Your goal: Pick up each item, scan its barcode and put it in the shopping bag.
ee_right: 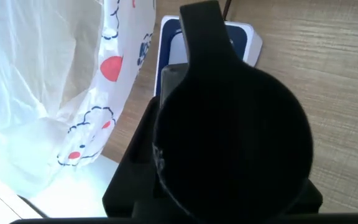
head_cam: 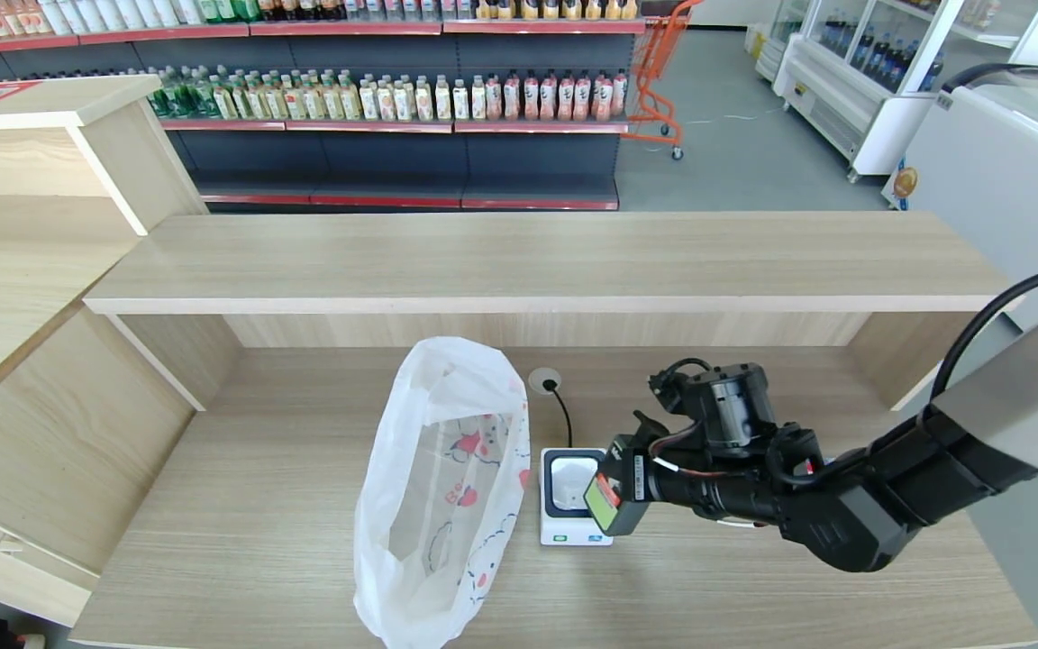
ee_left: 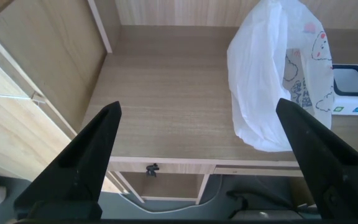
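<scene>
A white plastic shopping bag [head_cam: 442, 487] [ee_left: 272, 81] [ee_right: 36, 93] with cartoon prints stands open on the wooden counter [head_cam: 258, 505]. Just to its right sits a white barcode scanner [head_cam: 573, 536] [ee_left: 352, 87] [ee_right: 241, 34] with a dark window. My right gripper [head_cam: 618, 491] is shut on a black item [head_cam: 605, 507] [ee_right: 235, 137] with a green and red label, held right over the scanner's right side. That item hides most of the scanner in the right wrist view. My left gripper [ee_left: 199, 107] hangs open and holds nothing, off the counter's front edge, left of the bag.
A raised wooden ledge [head_cam: 537, 261] runs along the back of the counter. A side panel [head_cam: 59, 451] walls off the left. The scanner's cable runs to a socket [head_cam: 544, 379] behind it. Bare counter lies left of the bag.
</scene>
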{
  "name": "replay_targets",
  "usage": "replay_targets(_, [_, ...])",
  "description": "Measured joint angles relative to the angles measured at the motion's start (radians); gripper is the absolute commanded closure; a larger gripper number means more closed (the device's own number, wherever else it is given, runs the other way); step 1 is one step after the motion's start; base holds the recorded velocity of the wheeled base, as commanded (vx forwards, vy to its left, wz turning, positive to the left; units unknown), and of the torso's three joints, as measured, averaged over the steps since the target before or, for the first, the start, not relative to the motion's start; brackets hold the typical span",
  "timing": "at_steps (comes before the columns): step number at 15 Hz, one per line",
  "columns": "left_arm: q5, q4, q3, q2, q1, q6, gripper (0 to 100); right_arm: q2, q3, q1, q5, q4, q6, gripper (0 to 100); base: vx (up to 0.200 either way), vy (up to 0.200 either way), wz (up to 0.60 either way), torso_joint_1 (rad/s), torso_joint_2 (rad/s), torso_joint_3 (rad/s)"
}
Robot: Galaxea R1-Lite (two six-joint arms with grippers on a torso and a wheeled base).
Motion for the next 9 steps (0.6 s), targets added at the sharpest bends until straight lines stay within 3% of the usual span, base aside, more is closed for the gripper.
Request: replay_targets(9, [0.0,0.0,0.0,0.0,0.0,0.0,0,0.143,-0.146,0.031,-0.004,-0.021,-0.02,100,0.0,0.0,0.0,0.0,0.0,0.0])
